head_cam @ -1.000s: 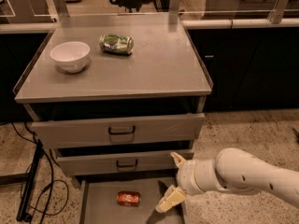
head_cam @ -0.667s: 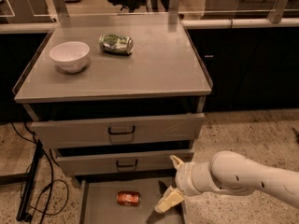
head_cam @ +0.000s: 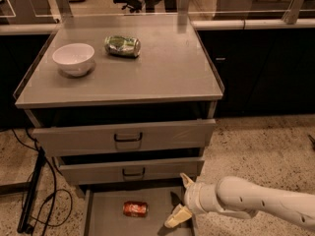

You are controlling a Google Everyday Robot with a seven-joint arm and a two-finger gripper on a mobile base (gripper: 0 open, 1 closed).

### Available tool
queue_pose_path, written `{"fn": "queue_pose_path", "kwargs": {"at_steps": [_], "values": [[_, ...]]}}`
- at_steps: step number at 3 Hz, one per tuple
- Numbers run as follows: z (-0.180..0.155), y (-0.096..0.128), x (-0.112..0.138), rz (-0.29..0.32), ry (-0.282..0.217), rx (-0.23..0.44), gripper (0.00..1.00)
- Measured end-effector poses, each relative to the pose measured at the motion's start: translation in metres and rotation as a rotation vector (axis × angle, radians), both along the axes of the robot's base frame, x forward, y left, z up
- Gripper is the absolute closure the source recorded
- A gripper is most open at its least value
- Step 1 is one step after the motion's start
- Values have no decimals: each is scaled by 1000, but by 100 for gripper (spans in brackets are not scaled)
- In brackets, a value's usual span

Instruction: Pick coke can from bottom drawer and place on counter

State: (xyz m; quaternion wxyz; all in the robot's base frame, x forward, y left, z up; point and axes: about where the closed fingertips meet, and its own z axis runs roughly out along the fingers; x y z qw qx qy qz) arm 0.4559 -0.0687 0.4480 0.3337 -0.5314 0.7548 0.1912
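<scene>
The coke can [head_cam: 135, 208] lies on its side on the grey floor of the open bottom drawer [head_cam: 106, 219]. My gripper [head_cam: 180, 200] is open, over the drawer's right part, a little to the right of the can and apart from it. One pale fingertip [head_cam: 177, 217] points down-left, the other [head_cam: 187, 180] points up. The white arm comes in from the lower right. The counter [head_cam: 162, 68] is the grey top of the cabinet, above.
A white bowl [head_cam: 74, 58] stands at the counter's left. A green can [head_cam: 122, 45] lies on its side at the counter's back middle. Two upper drawers with black handles [head_cam: 128, 137] are partly pulled out. Black cables [head_cam: 37, 200] lie on the floor at the left.
My arm and gripper have moved down, towards the can. The can has not moved.
</scene>
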Motion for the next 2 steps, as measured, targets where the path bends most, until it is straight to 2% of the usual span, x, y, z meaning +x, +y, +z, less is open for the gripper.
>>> {"fn": "queue_pose_path", "kwargs": {"at_steps": [1, 2], "values": [[-44, 6, 7, 6, -17, 16, 0], [-90, 18, 8, 33, 1, 17, 0]]}}
